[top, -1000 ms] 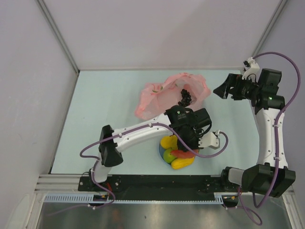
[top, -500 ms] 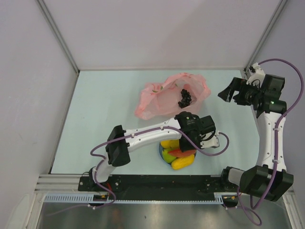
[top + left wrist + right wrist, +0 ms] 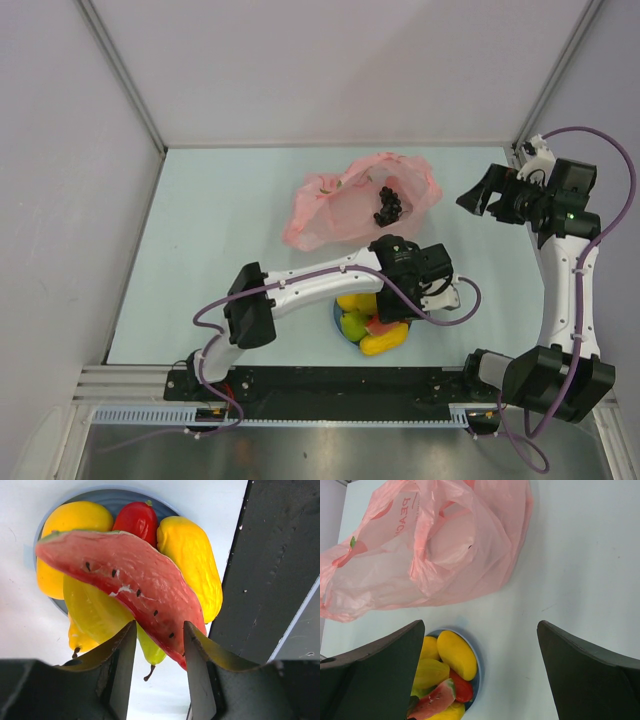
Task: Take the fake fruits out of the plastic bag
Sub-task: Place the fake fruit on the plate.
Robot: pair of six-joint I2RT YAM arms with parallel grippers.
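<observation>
Progress looks good to us, reading from the left: the plastic bag (image 3: 325,215) lies crumpled and propped open at the back of the surface (image 3: 200,250). Only the dark grape bunch (image 3: 388,205) shows at its right end. We cannot tell whether the bunch sits under the thin film or on top of it, and we make out no other fruit shape in the pink folds. Nearer the arms, the fake fruits (image 3: 383,341) are heaped on the blue plate (image 3: 107,494), well apart from the bag. They include two plump yellow ones, a small red one (image 3: 139,520), a long yellow-green one and the watermelon slice (image 3: 125,575) lying across the top. So we judge most of the job done, with the grapes the one piece left to bring over. The left claw (image 3: 160,630) hangs right over that pile with its jaws partly spread, astride the lower end of the watermelon slice. The slice seems to rest on the fruits beneath it. Whether the pads touch it we cannot say, but it does not look pinched. Farther right, the right claw (image 3: 480,625) hovers above the surface, spread wide and holding nothing, looking down at the bag and plate.
</observation>
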